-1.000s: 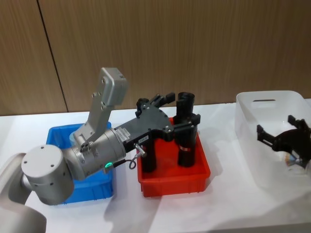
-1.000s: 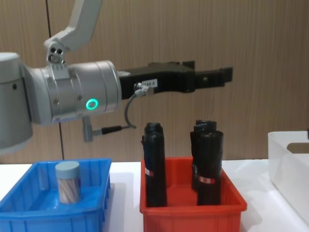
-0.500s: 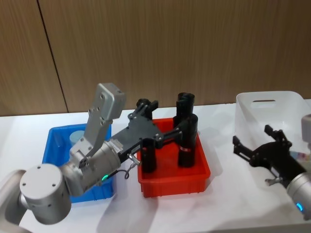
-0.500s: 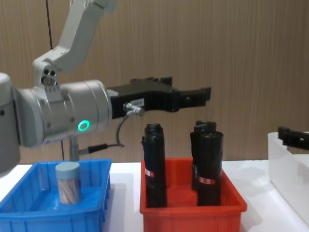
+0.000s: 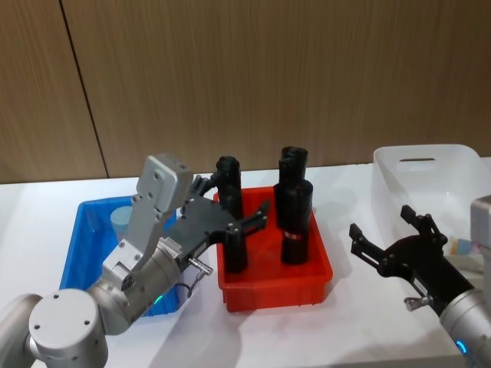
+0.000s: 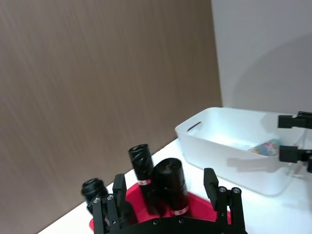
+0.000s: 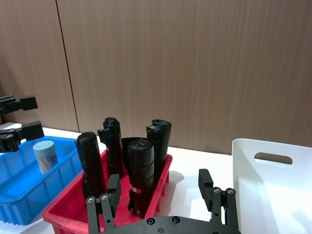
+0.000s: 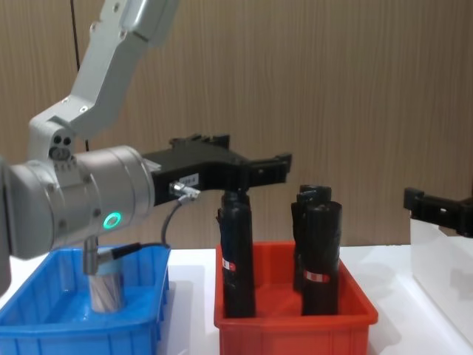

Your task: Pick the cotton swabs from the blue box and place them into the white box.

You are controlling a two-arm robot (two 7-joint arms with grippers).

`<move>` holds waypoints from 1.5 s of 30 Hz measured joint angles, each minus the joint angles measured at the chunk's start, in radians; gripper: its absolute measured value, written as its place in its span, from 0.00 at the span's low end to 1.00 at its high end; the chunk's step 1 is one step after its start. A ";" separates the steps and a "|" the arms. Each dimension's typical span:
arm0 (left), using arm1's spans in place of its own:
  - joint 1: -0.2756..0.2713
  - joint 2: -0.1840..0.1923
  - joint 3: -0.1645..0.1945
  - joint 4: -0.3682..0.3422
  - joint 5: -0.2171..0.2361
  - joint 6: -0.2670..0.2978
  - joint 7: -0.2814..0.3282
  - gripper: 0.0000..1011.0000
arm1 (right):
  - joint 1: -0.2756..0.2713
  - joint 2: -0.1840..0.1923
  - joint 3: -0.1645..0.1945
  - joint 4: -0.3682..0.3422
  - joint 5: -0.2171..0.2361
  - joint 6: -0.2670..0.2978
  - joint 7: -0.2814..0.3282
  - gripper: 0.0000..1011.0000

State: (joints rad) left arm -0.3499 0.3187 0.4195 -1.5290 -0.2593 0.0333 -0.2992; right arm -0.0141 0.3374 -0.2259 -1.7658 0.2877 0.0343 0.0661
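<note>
Lab-like robot test station, indoors. Plain white desk [image 5: 353, 307] is set against a brown wood-panelled wall [image 5: 307, 77]. Three plastic bins are lined up in a row on it: blue box [image 5: 83, 224], red bin [image 5: 276, 293], white box [image 5: 387, 199].

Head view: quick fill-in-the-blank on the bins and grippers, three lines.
The box holding the swab tub is ___.
The bin holding the black rolls is ___.
The left gripper and right gripper are both ___, not shut.
Missing words: blue; red; open.
</note>
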 joint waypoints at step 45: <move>0.113 0.063 0.035 -0.098 0.059 -0.020 0.288 0.99 | 0.019 -0.008 0.000 0.024 -0.005 0.005 0.019 0.99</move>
State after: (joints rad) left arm -0.2372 0.3821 0.4542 -1.6271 -0.2000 0.0132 -0.0107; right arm 0.0045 0.3293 -0.2263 -1.7416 0.2828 0.0394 0.0849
